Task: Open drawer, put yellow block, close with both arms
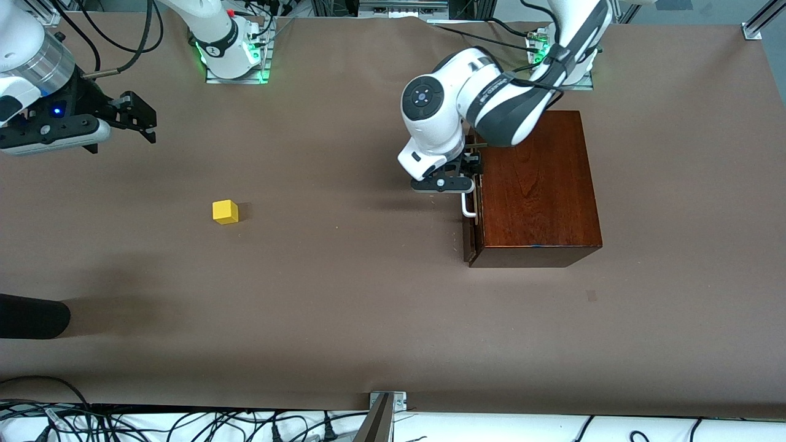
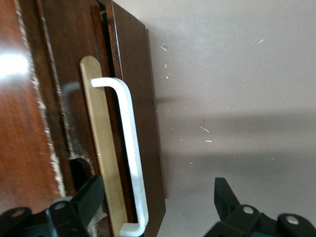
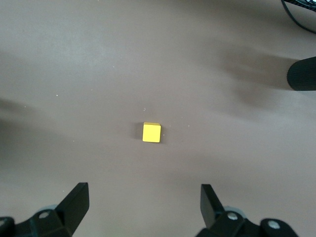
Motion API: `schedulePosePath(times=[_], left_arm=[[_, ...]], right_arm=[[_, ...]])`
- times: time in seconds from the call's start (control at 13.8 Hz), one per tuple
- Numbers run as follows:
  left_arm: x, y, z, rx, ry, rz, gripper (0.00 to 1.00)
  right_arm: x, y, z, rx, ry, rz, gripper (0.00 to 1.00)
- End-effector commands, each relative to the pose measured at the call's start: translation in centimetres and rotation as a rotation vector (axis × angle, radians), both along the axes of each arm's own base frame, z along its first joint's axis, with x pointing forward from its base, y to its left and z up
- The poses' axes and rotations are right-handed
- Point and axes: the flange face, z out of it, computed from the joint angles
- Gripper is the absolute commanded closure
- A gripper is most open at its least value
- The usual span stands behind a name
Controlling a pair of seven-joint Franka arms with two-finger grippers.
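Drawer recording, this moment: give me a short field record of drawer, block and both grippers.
drawer: barely ajar in the wooden box
handle: white loop, not gripped
yellow block: on the table, toward the right arm's end
left gripper: open, fingers either side of the handle
right gripper: open, raised over bare table, holding nothing

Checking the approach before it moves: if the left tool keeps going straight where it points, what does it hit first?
Probably the white loop handle on the dark wooden drawer front; the open left tool straddles it, though depth is unclear.
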Motion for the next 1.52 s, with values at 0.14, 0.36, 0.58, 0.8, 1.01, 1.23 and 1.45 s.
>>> schedulePosePath(times=[0.14,0.36,0.58,0.8,1.01,1.23,1.45], left_arm=[[-1.6,-1.9,-4.0,0.097,-0.061,-0.023,0.00],[-1.8,-1.6,-5.8,0.134,-0.064,-0.049,0.00],[-1.6,-1.6,-7.0,0.115,-0.065,-0.045,0.00],[-1.7,-2.0,-6.7,0.110,-0.089,-0.004,0.00],[-0.8,-1.4,-5.7,0.142,-0.154,-0.036,0.00],[-0.8,-1.2,-5.6,0.161,-0.157,-0.041,0.00],[-0.7,-0.9,-5.6,0.206,-0.179,-0.065,0.00]], right_arm=[[0.1,0.0,0.4,0.005,-0.005,-0.010,0.00],[0.1,0.0,0.4,0.005,-0.007,-0.010,0.00],[0.1,0.0,0.4,0.007,-0.007,-0.012,0.00],[0.1,0.0,0.4,0.005,-0.007,-0.012,0.00],[0.1,0.0,0.4,0.007,-0.007,-0.012,0.00],[0.1,0.0,0.4,0.005,-0.007,-0.012,0.00],[0.1,0.0,0.4,0.005,-0.007,-0.012,0.00]])
